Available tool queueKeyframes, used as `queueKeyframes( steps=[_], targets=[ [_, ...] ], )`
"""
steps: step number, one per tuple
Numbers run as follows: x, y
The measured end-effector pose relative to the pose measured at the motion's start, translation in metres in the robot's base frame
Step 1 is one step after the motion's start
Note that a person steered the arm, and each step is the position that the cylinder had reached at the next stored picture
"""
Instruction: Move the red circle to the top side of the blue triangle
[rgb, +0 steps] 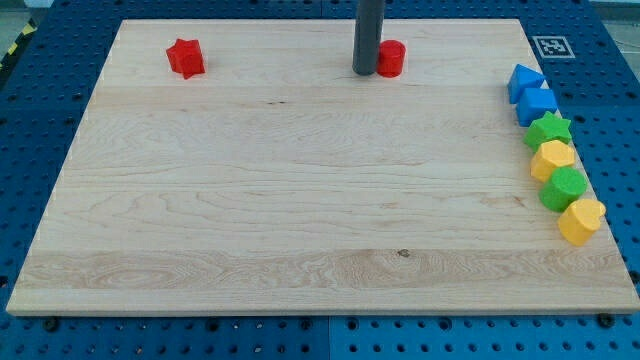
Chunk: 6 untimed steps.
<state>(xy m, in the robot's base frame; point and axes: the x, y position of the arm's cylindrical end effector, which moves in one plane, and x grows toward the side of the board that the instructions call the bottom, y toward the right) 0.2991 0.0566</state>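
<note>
Pale wood makes up the board (300, 200), which lies on a blue perforated table (60, 30). My tip (365, 72), the lower end of the straight dark rod, rests near the view's top, touching or just beside the left side of the red circle block (391, 59). The arm carries no pincer, so there is nothing to open or close. The red star-shaped block (185, 57) sits well apart toward the view's top left. Along the view's right edge runs a line of touching blocks: the blue triangle block (523, 80) at its top, then a blue cube (538, 104), a green star (549, 129), a yellow hexagonal block (552, 158), a green round block (564, 188) and a yellow heart-like block (581, 219).
</note>
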Motion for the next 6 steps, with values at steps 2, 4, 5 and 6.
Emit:
queueKeyframes(
  steps=[2,4,5,6],
  targets=[
    [-0.009,0.016],
    [-0.019,0.034],
    [-0.009,0.056],
    [-0.009,0.083]
  ],
)
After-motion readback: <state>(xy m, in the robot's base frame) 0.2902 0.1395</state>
